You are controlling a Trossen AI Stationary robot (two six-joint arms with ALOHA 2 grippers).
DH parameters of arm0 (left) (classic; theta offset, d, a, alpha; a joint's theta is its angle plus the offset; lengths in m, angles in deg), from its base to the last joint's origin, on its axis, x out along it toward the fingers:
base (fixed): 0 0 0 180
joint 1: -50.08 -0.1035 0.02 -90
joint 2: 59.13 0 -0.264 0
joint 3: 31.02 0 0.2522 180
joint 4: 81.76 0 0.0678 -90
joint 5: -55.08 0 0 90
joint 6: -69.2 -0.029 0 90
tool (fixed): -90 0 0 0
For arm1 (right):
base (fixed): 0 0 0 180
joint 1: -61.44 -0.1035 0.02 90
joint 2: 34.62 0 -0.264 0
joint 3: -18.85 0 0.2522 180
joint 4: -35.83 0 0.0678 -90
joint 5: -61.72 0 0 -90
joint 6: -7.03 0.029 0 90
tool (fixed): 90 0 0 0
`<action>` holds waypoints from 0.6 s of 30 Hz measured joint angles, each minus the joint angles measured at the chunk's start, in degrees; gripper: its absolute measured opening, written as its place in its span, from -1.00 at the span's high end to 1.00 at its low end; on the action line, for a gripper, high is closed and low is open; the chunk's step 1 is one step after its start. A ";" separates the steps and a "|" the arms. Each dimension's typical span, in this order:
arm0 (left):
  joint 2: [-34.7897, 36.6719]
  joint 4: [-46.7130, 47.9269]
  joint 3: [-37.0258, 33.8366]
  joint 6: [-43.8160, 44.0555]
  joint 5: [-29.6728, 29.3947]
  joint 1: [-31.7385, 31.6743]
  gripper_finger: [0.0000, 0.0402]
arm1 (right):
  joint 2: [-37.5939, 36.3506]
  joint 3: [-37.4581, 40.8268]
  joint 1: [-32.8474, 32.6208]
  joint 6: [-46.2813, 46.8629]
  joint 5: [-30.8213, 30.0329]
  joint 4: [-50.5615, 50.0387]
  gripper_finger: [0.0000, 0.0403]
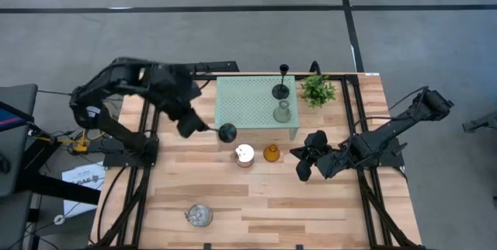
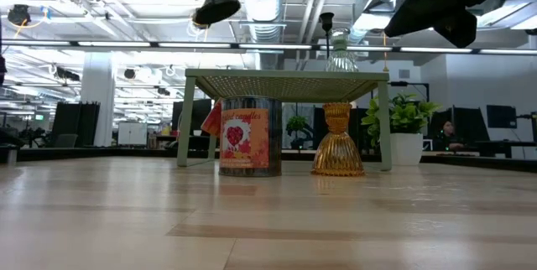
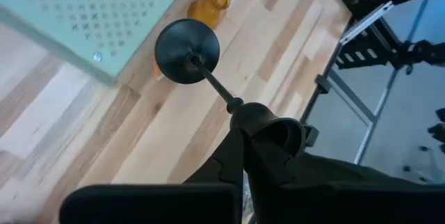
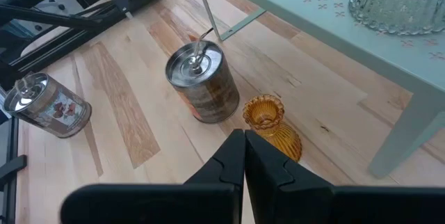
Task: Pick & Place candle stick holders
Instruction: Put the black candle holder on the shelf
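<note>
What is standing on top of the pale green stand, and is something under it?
On the pale green perforated stand stand a black stemmed holder and a clear glass holder. In the low view nothing shows beneath it; the silvery tin can and amber holder partly block that space.

**Colours on the table**

Pale green stand (image 1: 256,101), dotted with perforations. Black stemmed holder (image 3: 188,51), matte. Amber glass holder (image 4: 270,125), ribbed. Clear glass holder (image 4: 401,3). Silvery tin can, red-orange heart label. Green potted plant (image 1: 318,90). Light striped wood tabletop (image 1: 311,211).
</note>
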 joint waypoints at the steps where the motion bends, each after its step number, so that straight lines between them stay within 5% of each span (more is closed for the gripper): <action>1: -1.16 0.47 1.37 -1.13 1.29 -1.58 0.99 | 0.00 0.00 0.00 0.00 0.00 0.02 0.99; 11: -10.30 0.57 6.87 -11.89 10.67 -16.15 0.99 | 0.00 0.00 -0.04 0.00 0.00 -0.52 0.99; 18: -11.18 0.60 6.87 -11.34 11.97 -23.18 0.99 | 0.00 0.00 -0.04 0.00 0.11 -5.49 0.99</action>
